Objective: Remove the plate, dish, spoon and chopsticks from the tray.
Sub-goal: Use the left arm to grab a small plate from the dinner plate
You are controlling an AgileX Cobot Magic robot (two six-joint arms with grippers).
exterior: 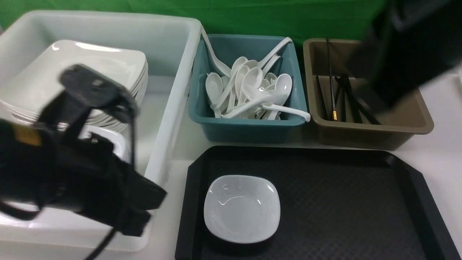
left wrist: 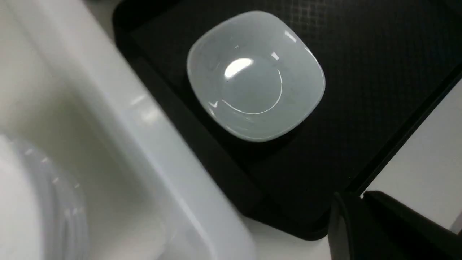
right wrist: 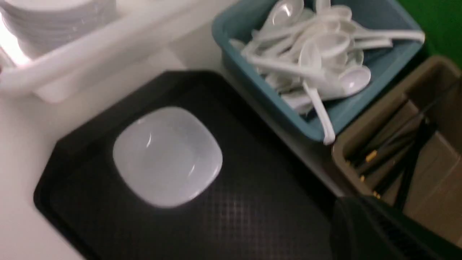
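Note:
The small white dish sits alone on the left part of the black tray. It also shows in the left wrist view and the right wrist view. A stack of white plates stands in the white tub. Several spoons lie in the teal tub, and black chopsticks lie in the brown tub. My left gripper is shut and empty, just off the tray's near left corner. My right gripper is shut and empty, above the edge between tray and brown tub.
The white tub stands left of the tray, with my left arm hanging over its front. The teal tub and the brown tub stand behind the tray. My blurred right arm is over the brown tub.

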